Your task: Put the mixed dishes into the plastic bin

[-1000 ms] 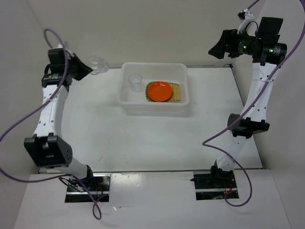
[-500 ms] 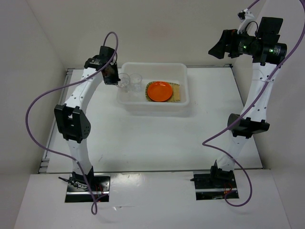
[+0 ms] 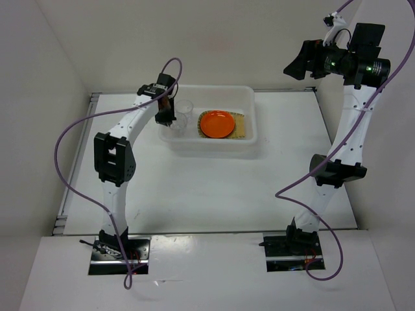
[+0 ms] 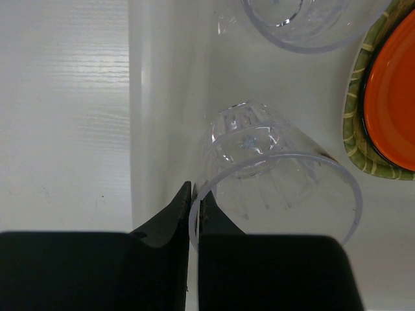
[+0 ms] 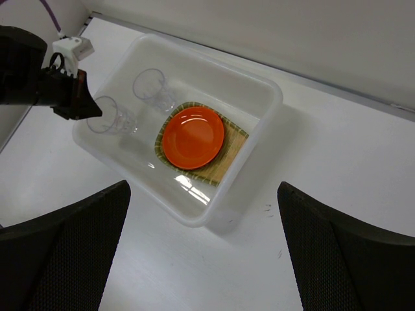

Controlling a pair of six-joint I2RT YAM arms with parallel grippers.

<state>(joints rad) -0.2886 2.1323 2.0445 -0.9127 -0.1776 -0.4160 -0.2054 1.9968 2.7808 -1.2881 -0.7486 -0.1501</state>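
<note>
Left claw: left gripper (image 4: 193, 197) clenched on the rim of a small clear plastic cup (image 4: 275, 175)
Cup: tilted inside the large translucent white plastic bin (image 3: 211, 89), left end, near the tabletop (image 3: 194, 188) far edge
Advice: lower until the base rests, release, avoid the second clear cup (image 4: 305, 19)
Right claw: right gripper (image 5: 202, 214) spread, empty

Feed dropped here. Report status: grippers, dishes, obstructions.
Left gripper shut on clear cup at its rim, cup tilted inside bin. Right gripper open, raised high. Second cup, orange plate on bamboo tray in bin. No obstruction seen.
</note>
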